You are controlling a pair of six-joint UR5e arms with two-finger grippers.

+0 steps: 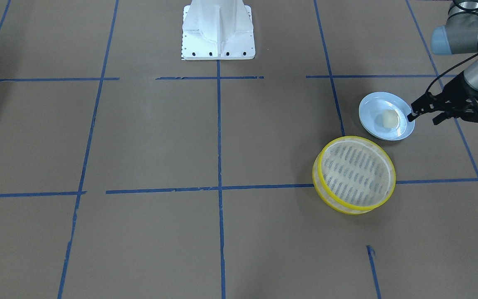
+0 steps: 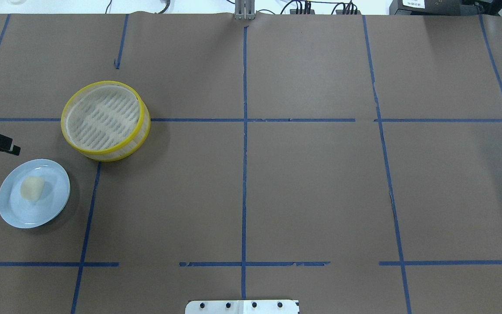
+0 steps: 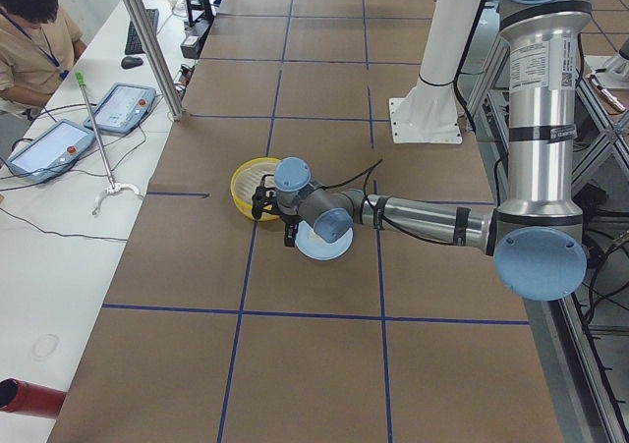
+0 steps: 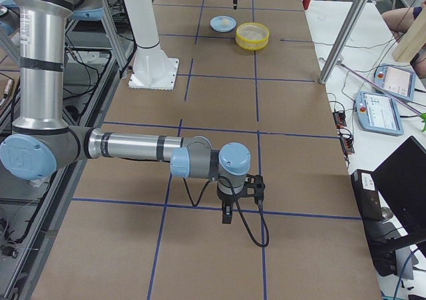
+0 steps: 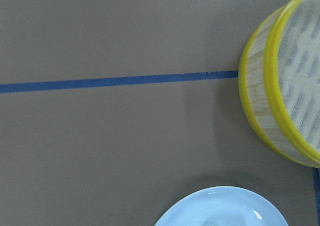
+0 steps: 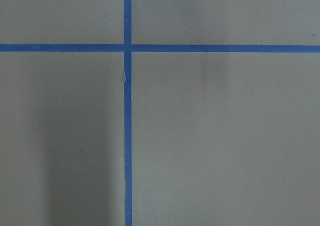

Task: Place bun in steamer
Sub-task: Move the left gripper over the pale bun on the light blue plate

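Note:
The cream-white bun (image 1: 389,119) lies on a pale blue plate (image 1: 371,109) on my left side of the table; it also shows in the overhead view (image 2: 32,188). The yellow-rimmed steamer (image 1: 355,172) stands empty beside the plate (image 2: 50,205), a little further from my base (image 2: 103,117). My left gripper (image 1: 423,119) hovers open and empty just outside the plate's rim, not touching the bun. The left wrist view shows the steamer's wall (image 5: 260,105) and the plate's edge (image 5: 225,211). My right gripper (image 4: 226,215) is far off over bare table; it is open.
The white robot base (image 1: 218,31) stands at the table's middle edge. Blue tape lines (image 2: 244,152) grid the brown table. A side table with tablets (image 3: 49,148) and a seated person lies beyond the far edge, with a metal pole (image 3: 147,45).

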